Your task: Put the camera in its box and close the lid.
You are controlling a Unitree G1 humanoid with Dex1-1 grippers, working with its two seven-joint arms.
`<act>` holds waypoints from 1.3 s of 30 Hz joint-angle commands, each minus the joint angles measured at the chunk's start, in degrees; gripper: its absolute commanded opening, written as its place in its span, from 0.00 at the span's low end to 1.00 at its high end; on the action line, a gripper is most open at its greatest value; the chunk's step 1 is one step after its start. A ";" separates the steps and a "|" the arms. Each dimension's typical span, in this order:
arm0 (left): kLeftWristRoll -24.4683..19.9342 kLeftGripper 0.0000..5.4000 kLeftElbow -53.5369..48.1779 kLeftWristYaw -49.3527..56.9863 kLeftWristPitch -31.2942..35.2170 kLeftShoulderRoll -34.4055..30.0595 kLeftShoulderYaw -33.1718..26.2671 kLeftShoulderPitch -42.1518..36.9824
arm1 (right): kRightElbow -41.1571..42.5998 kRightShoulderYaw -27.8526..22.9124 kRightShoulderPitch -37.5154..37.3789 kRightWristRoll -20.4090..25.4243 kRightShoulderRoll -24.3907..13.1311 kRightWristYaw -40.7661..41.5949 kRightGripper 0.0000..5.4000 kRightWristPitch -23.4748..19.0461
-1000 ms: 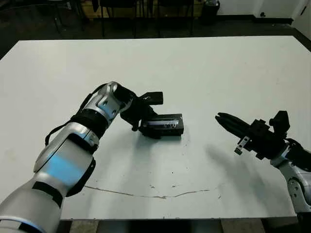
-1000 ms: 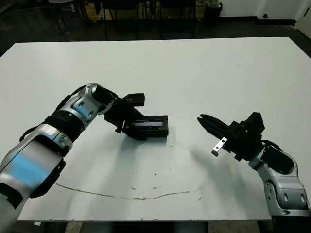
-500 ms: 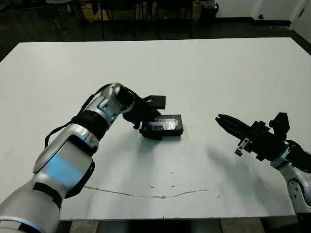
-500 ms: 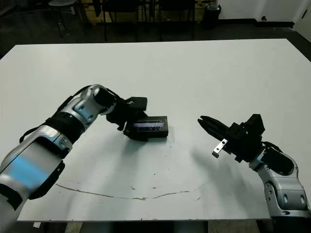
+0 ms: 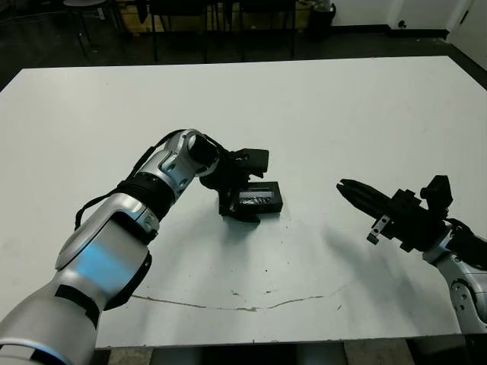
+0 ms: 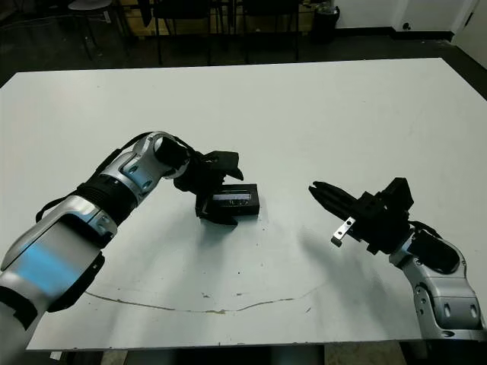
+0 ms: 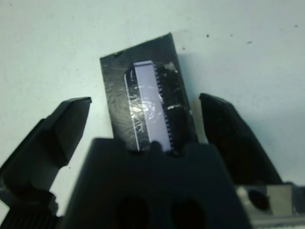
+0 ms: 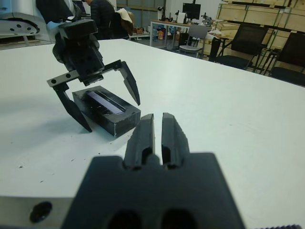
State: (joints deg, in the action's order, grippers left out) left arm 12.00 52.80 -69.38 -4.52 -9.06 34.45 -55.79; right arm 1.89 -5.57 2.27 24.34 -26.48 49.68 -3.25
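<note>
Fingers spread wide, the left gripper [image 5: 245, 185] is straddling the closed box [image 5: 260, 201] near the middle of the white table [image 5: 342, 114], touching neither long side; the lid [image 7: 148, 107], pale strip up, is sitting on top. Well apart to the right, the right gripper [image 5: 349, 188] is hovering empty, fingers pressed together. Chairs [image 8: 248, 47] and a seated person [image 8: 102, 16] are lining the far background.
</note>
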 commanded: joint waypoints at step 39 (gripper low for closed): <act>-18.98 1.00 -39.66 7.44 9.76 -30.35 -26.38 36.02 | -0.95 1.50 -0.47 -2.61 1.43 -1.43 0.00 3.32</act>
State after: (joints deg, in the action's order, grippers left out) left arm -5.61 16.99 -65.40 2.90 -39.63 10.99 -21.86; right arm 1.35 -4.04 2.17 22.07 -25.03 48.29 -0.27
